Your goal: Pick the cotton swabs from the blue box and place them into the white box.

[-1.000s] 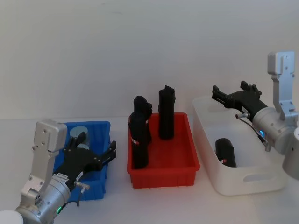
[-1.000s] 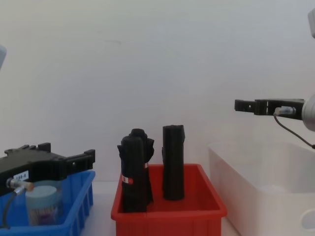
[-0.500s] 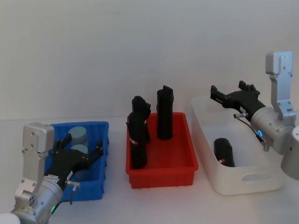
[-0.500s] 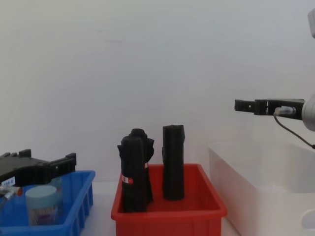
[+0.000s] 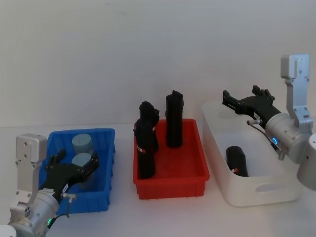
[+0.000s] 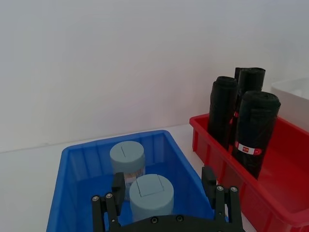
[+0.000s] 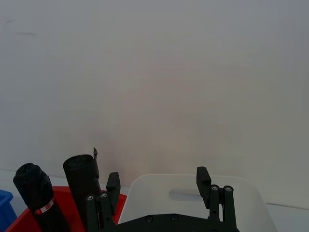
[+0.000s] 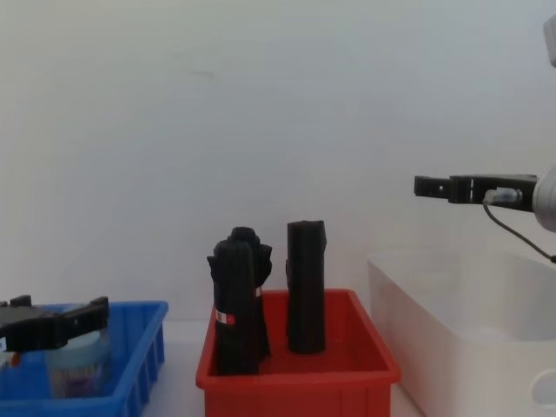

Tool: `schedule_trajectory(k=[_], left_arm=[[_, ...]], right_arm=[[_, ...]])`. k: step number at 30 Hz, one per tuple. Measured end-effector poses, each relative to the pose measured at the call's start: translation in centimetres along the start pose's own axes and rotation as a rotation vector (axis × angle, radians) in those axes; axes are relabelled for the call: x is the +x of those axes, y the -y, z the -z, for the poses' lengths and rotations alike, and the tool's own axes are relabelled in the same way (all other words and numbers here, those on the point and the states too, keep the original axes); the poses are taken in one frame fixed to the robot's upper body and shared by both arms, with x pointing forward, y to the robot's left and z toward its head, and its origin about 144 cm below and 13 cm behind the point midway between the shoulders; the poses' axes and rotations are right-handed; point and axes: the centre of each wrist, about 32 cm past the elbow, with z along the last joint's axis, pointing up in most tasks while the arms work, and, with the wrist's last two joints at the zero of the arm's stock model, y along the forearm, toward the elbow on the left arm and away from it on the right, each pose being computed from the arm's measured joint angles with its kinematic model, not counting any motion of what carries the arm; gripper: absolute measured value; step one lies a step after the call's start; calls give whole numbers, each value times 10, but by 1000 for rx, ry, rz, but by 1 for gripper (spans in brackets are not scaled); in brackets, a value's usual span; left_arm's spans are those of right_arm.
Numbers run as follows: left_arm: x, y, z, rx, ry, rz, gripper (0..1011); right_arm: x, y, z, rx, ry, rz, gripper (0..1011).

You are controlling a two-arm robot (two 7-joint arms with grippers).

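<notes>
Two small clear cylindrical tubs of cotton swabs with pale grey-blue lids stand in the shallow bright blue plastic box (image 5: 106, 134) on the robot's left side: the nearer tub (image 5: 83, 161) and, just behind it, the farther tub (image 5: 82, 143). They are very close, but I cannot tell if they touch. Both are upright, so the long axis of each is vertical and the lid points up. The left gripper (image 5: 77, 159) is low over the front part of the blue box. Its black fingers (image 6: 208, 179) are spread apart, one on each side of the nearer tub at about the height of the lid, and they do not press it. I judge that such a tub is light and stiff, with a smooth thin wall that can slip or dent, and a lid that may come off. It is therefore better to take it across the round wall just under the lid, with moderate force, and to keep it vertical. The right gripper (image 5: 241, 94) hangs above the far rim of the large milky-white plastic tub, the white box (image 5: 264, 190), on the robot's right side, with its fingers apart and nothing between them. One black roll (image 5: 237, 161) lies inside the white box. Between the two boxes is a red plastic bin (image 5: 173, 187) with three tall black rolls standing in it.
</notes>
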Motion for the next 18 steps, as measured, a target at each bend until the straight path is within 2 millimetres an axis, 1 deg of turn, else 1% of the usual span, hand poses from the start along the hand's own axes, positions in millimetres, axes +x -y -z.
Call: schedule_trajectory(k=[18], left_arm=[[20,17,-4,100,21,36,1004]], right_arm=[[0,0,0,0,0,0,1001]])
